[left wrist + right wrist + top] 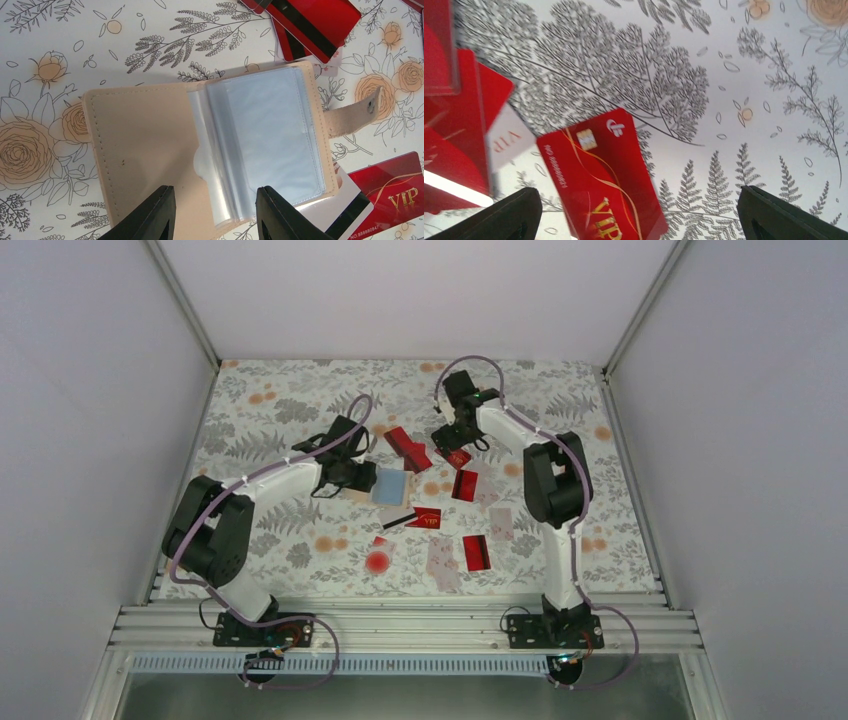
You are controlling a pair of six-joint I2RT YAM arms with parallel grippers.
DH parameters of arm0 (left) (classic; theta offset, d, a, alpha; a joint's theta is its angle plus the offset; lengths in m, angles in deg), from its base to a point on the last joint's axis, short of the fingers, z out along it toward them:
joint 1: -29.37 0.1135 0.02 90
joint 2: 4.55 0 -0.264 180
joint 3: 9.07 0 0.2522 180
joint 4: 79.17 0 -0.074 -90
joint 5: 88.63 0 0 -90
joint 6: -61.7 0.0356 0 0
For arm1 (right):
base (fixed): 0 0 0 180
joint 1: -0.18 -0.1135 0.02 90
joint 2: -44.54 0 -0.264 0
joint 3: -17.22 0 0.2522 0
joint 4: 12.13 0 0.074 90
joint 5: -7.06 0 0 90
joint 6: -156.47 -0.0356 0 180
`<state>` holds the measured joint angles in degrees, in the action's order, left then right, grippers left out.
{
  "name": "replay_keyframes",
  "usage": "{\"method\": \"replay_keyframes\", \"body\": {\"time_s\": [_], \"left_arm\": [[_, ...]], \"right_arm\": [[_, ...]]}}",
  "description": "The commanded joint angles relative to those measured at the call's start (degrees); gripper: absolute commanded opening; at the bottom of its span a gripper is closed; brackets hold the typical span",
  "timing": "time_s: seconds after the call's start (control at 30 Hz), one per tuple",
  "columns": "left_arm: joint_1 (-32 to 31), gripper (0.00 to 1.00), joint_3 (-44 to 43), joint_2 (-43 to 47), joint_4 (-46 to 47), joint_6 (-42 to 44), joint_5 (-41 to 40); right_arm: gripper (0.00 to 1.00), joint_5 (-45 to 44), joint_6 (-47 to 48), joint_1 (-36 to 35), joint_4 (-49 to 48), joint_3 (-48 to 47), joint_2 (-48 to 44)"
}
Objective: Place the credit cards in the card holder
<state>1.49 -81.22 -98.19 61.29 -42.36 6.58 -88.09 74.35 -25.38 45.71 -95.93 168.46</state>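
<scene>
On the flower-printed table [300,410] the two arms work well apart. The card holder [378,485] lies opened flat toward the left of the middle, with the credit cards [464,485] scattered to its right and in front of it, some overlapping in a red pile [408,448]. The holder [210,145] looks soft and light – a stitched beige cover with thin clear sleeves that fan loosely – so it will likely slide or fold shut unless it is pinned by the cover near the spine. The left gripper [215,189] has its jaws part-way apart, with the tips over the holder's near edge, one above the cover and one above the sleeves. It is not pinching anything, and whether the tips actually press on the holder cannot be told. The right gripper [636,197] is spread wide and holds nothing, hovering over a red VIP card [601,175] that lies flat on the cloth. That card is stiff, thin, glossy and probably slippery – there is little to catch while it lies flush. The sensible hold is across its short width at one end, leaving the leading edge free to enter a sleeve.
</scene>
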Motion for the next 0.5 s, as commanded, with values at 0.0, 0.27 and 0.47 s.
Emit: {"method": "replay_keyframes", "body": {"time_s": [0.0,0.27,0.47], "left_arm": [[0.0,0.42,-1.2,1.4,-1.1,1.4,1.4],[0.0,0.42,-1.2,1.5,-1.2,1.8,1.4],[0.0,0.42,-1.0,1.6,-0.9,1.4,1.5]], "right_arm": [[0.99,0.5,2.1,0.8,1.2,1.1,-0.3],[0.95,2.5,1.5,0.8,2.3,-1.0,3.0],[0.91,4.8,1.0,0.7,3.3,-1.5,3.8]]}}
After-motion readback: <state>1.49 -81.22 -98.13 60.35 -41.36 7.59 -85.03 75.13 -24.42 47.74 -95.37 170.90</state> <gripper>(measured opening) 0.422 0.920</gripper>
